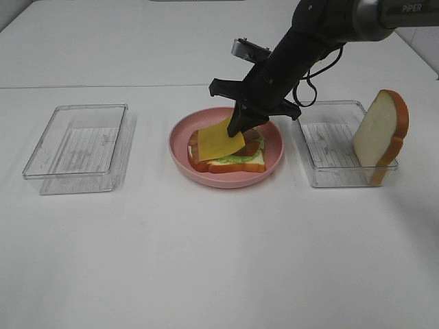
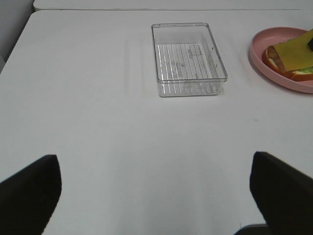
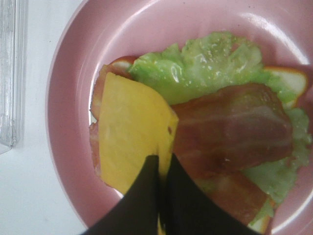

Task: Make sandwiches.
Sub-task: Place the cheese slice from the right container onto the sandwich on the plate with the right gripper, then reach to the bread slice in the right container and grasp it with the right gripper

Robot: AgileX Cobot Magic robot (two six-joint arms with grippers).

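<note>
A bread slice [image 1: 236, 166] lies flat on the pink plate [image 1: 180, 147] at the middle of the table [image 1: 219, 260], its long side running left to right, with lettuce [image 3: 210, 58] and bacon [image 3: 234, 122] on top. The right hand [image 1: 241, 129] is clamped on the far-right corner of the cheese [image 1: 221, 141], which slopes down to the near left onto the stack. A second slice [image 1: 381, 133] stands upright in the right tray [image 1: 322, 147], rounded top up. The left hand [image 2: 154, 166] hangs with its fingers wide apart over the table, the left tray [image 1: 79, 147] ahead of it.
</note>
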